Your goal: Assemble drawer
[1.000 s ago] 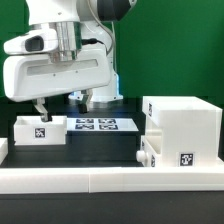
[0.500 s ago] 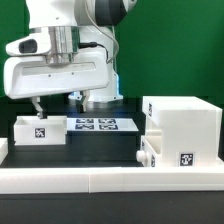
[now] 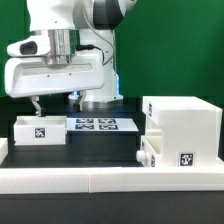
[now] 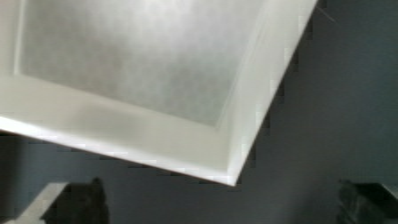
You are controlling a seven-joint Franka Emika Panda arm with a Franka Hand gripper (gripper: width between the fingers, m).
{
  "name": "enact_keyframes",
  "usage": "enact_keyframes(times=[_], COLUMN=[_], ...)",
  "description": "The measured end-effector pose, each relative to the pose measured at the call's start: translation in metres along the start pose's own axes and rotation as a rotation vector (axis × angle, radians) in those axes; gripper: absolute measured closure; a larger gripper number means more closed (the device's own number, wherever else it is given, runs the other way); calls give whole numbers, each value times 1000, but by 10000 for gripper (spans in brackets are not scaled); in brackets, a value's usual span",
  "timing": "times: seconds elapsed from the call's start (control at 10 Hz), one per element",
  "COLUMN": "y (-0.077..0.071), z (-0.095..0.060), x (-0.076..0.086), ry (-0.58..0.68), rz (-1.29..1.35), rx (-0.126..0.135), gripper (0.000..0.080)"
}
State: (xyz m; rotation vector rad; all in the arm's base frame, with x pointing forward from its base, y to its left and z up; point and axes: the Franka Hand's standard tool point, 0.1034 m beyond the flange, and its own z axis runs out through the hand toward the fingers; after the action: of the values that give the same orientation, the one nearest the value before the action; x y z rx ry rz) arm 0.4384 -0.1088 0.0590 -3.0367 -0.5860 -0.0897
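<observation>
Exterior view, inventory taken from the marker board [image 3: 100, 124].

- First tray [image 3: 40, 131]: just beside the board, on the exterior view's left.
- Casing [image 3: 185, 120]: beside the board, on the exterior view's right.
- Second tray [image 3: 165, 158]: against the casing's front.
- My gripper [image 3: 57, 104]: above the table close by the first tray, fingers spread wide, holding nothing.

Wrist view: the first tray [image 4: 143, 80] lies ahead of my fingers.

- black table [image 3: 100, 150], edged along its near side by a low white rail [image 3: 100, 178]
- tagged tray [image 3: 40, 131], at the edge on the exterior view's left
- marker board [image 3: 103, 125], flat, mid-table toward the far edge
- casing [image 3: 185, 122], at the near corner on the exterior view's right, with a second tray [image 3: 165, 156] at its foot
</observation>
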Motion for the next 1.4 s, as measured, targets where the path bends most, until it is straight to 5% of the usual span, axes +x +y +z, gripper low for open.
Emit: enact_keyframes(times=[0.4,0.8,1.4], y=[-8,-24,-25], z=[3,27,52], x=[4,-30,-48], ry=[12,23,25], rz=[79,101,82], rx=[-10,-25,-28], gripper=[151,151,151])
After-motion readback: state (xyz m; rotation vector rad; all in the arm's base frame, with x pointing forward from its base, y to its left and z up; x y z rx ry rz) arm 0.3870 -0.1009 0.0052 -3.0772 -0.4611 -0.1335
